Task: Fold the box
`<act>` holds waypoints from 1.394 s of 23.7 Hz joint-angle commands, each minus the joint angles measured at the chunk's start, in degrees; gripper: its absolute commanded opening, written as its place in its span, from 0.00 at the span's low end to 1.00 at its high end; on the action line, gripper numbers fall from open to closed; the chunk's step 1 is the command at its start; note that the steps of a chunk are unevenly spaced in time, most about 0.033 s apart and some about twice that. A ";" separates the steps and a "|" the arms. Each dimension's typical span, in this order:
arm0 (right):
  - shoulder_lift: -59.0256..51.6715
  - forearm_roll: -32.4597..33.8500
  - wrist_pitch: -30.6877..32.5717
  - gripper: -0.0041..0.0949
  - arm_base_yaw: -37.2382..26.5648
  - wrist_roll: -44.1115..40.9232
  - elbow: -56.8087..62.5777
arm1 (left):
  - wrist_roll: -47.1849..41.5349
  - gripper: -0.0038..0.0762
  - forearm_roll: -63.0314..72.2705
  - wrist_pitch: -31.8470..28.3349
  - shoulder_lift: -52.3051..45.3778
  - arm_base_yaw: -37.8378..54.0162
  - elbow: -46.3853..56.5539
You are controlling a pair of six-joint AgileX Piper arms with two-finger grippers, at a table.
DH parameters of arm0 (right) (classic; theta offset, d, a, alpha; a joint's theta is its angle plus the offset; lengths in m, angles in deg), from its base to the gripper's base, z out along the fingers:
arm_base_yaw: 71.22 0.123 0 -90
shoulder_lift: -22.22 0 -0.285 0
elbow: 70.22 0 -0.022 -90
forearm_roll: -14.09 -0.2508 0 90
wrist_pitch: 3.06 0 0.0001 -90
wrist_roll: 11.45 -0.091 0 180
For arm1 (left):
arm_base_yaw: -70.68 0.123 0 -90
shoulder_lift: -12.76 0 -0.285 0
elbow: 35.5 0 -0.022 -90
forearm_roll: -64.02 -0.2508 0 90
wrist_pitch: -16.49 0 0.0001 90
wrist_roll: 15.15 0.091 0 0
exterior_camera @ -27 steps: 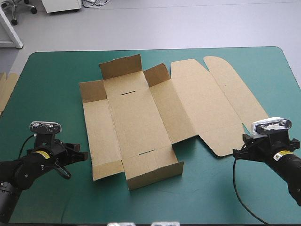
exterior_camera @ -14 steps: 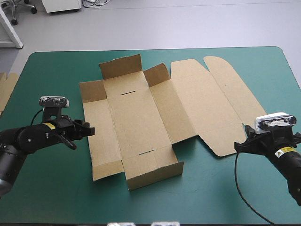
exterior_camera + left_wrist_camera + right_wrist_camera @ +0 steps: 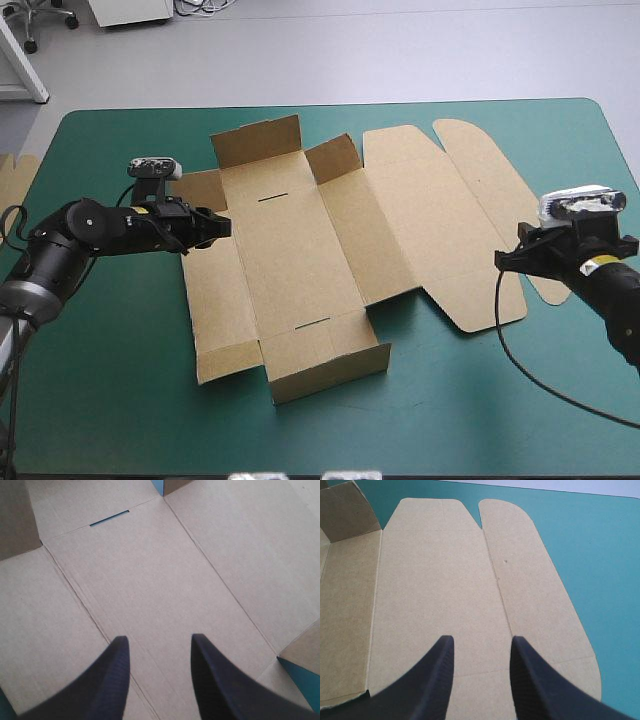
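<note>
A: Where's the box (image 3: 300, 250)?
B: Centre of the frame, on the teal-green cover (image 3: 100, 380), mostly flat. The flaps at its far end and the near wall stand partly up. The lid (image 3: 440, 230) lies flat toward the right.
A: What's hidden?
B: The left gripper (image 3: 215, 225) covers part of the box's left flap, mid-left of the frame. The right gripper (image 3: 505, 258) hides a bit of the lid's rounded strip, mid-right. Both arms run off the frame edges. Neither pair of tips touches the board. The spare board (image 3: 12, 190) at the left edge is cut off too.
A: Fingers?
B: Both pairs apart with a moderate gap, nothing held. Left wrist camera: tips either side of a crease, board fills the view, slot (image 3: 109, 518) ahead. Right wrist camera: tips straddle the crease between the lid panel and the rounded strip.
A: Changes from earlier?
B: Left gripper was lower left over bare cover, off the box. Now it's up and right, over the box's left side. Right gripper rose slightly and now sits over the lid's edge. Box hasn't shifted.
</note>
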 commanded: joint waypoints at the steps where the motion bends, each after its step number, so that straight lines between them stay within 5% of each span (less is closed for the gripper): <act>1: 3.57 -0.79 -0.50 0.40 0.20 -0.49 -5.79 | 0.61 0.42 2.68 -1.75 0.66 0.04 -2.48; 11: 13.19 -3.77 11.24 0.41 0.20 -1.83 -14.25 | -2.86 0.42 -1.98 5.07 0.88 10.43 1.42; 16: 15.55 -6.96 11.01 0.41 0.20 0.19 -14.25 | 9.32 0.42 13.10 7.86 0.88 21.73 15.35; 21: 15.79 -6.56 11.04 0.41 0.20 0.58 -14.25 | 18.62 0.44 24.03 4.15 0.88 24.40 27.70; 26: 15.84 -6.56 11.04 0.41 0.20 0.58 -14.25 | 22.09 0.48 27.41 2.09 1.71 24.40 31.79; 33: 15.84 -6.46 11.04 0.41 0.20 0.58 -14.25 | 31.54 0.48 39.18 9.66 7.40 24.40 31.94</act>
